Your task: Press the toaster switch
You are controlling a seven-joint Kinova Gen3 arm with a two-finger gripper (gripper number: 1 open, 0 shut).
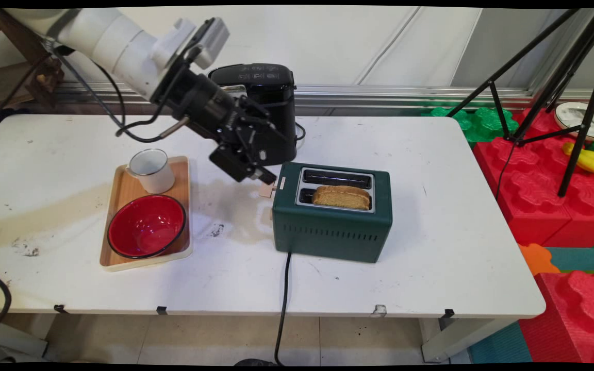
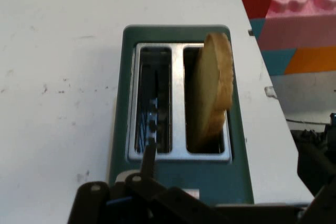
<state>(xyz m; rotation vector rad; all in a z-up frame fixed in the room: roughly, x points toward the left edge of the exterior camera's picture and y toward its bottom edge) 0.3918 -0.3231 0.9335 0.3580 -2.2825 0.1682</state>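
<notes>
gripper: the black two-finger gripper (image 1: 265, 179) hangs tilted just above the toaster's lever (image 1: 268, 190) at the left end of the green toaster (image 1: 333, 226); from either view i cannot tell whether the fingers are spread or pressed together.
toaster: stands mid-table, its cord running off the near edge.
bread: a slice of toast (image 1: 342, 197) stands partly raised in the near slot; the far slot (image 1: 336, 178) is empty.
step: the hand looks poised at the lever, touching or just off it.
around: a tray (image 1: 121, 191) to the left carries a red bowl (image 1: 146, 225) and a white mug (image 1: 151, 170).
hidden: a black appliance (image 1: 271, 82) stands behind the arm, partly covered; lever contact unclear.
</notes>
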